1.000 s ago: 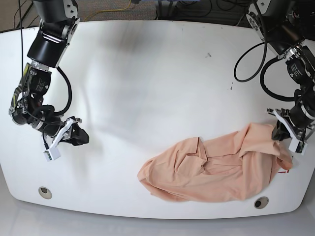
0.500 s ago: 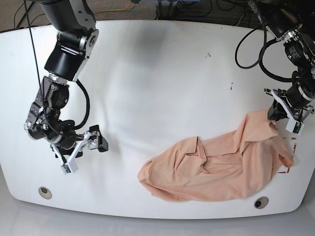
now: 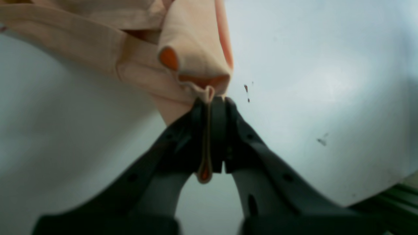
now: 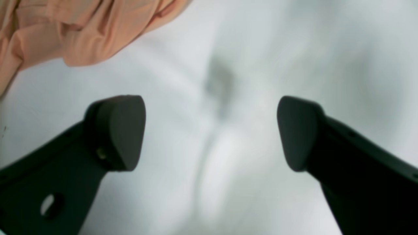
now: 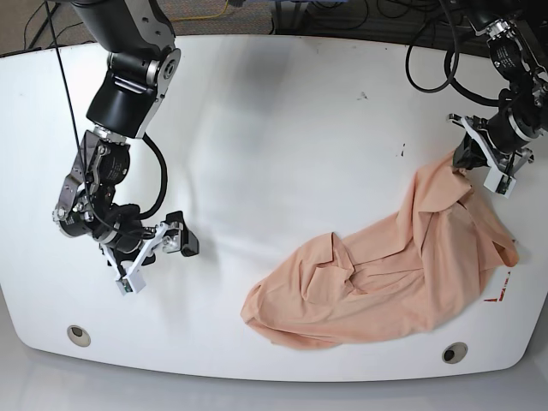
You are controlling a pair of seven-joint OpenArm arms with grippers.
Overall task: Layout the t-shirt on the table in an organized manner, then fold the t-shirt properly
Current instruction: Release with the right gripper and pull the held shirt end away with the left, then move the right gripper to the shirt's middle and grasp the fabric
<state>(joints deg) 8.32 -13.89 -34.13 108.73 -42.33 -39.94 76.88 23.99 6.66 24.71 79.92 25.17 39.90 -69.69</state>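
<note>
The peach t-shirt (image 5: 368, 274) lies crumpled on the white table (image 5: 282, 128) at the front right, with its right end pulled up. My left gripper (image 5: 467, 163) is shut on that raised edge. In the left wrist view the left gripper (image 3: 209, 101) pinches a thin fold of the t-shirt (image 3: 183, 42) above the table (image 3: 310, 81). My right gripper (image 5: 158, 261) is open and empty over bare table at the left, well apart from the shirt. In the right wrist view the right gripper (image 4: 212, 130) stands wide open, with the t-shirt (image 4: 65, 36) at the top left. No bear print shows.
Two grommet holes sit near the front edge, one at the left (image 5: 78, 335) and one at the right (image 5: 454, 352). A red mark (image 5: 501, 291) shows by the shirt's right end. Dark specks (image 5: 363, 95) dot the far right. Cables hang behind the table.
My left gripper has moved toward the table's far side, pulling the shirt's right end with it and stretching the cloth. My right gripper has moved right, toward the shirt.
</note>
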